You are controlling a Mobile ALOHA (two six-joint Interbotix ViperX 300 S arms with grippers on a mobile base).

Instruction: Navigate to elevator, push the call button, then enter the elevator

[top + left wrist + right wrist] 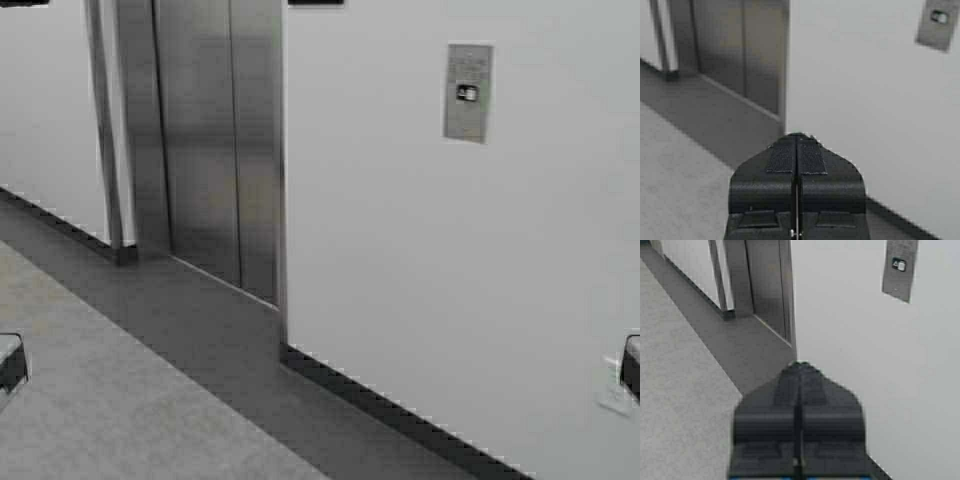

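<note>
Your left gripper (796, 137) shows two black ribbed fingers (781, 159) pressed flat together, holding nothing and touching nothing; your right gripper (799, 365) is likewise closed and empty, its fingers (815, 390) meeting along a thin seam. Only the wrist views reveal this; the high view catches just a dark sliver of each arm at its side edges. Beyond the fingertips lies a speckled grey floor (100, 390) edged by a darker band (210, 320). The tall brushed stainless-steel elevator doors (215, 140), closed on a dark centre seam, stand ahead on your left. The small upright grey steel call-button plate (468, 92), dark button at centre, is mounted on the smooth white wall (400, 260) to the doors' right, well apart from both grippers.
</note>
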